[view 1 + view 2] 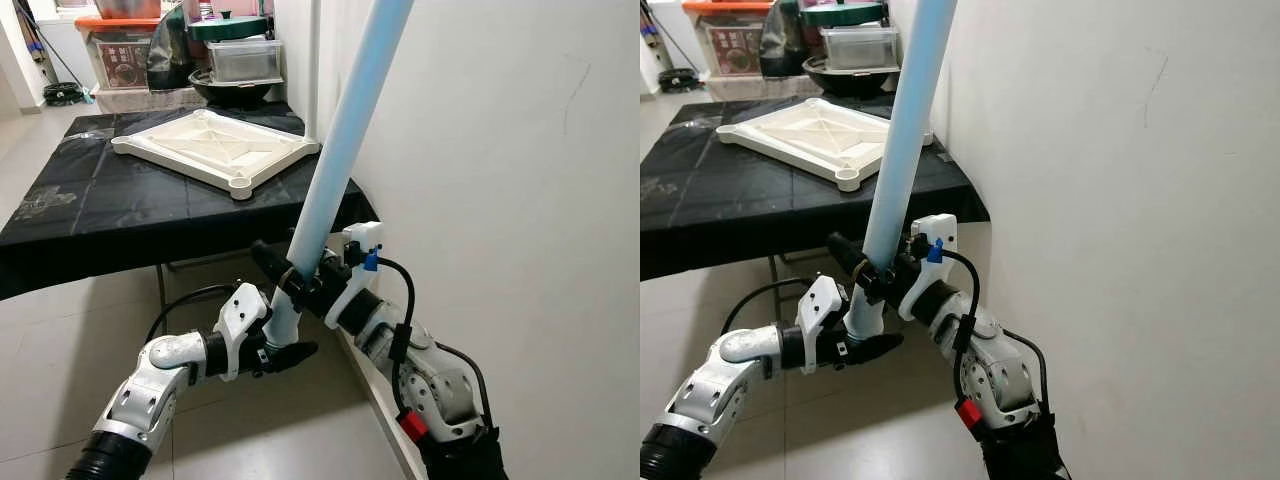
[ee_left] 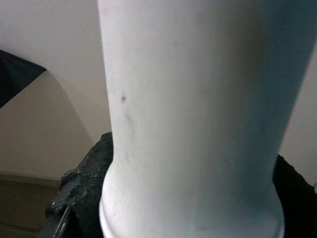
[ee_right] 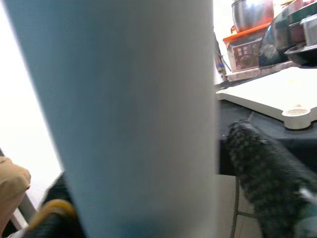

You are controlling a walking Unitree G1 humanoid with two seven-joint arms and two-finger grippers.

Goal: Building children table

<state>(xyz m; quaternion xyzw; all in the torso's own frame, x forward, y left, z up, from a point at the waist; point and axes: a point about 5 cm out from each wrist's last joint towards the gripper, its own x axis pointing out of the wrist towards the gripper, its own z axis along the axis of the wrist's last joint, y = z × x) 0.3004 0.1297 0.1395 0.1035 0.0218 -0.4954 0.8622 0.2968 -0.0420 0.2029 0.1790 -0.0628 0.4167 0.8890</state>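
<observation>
A long pale blue table leg stands tilted in front of the white wall, its top out of frame. My right gripper is open around it above its white lower end. My left gripper is shut on that white lower end just below. The leg sits between black fingers in the left wrist view, and close up in the right wrist view the same leg shows. The cream tabletop lies upside down on the black-covered table, with a round leg socket at its near corner.
Storage boxes, a black pot and a lidded container crowd the far end of the table. The white wall runs close on my right with a baseboard at the floor. Tiled floor lies open to the left under the table edge.
</observation>
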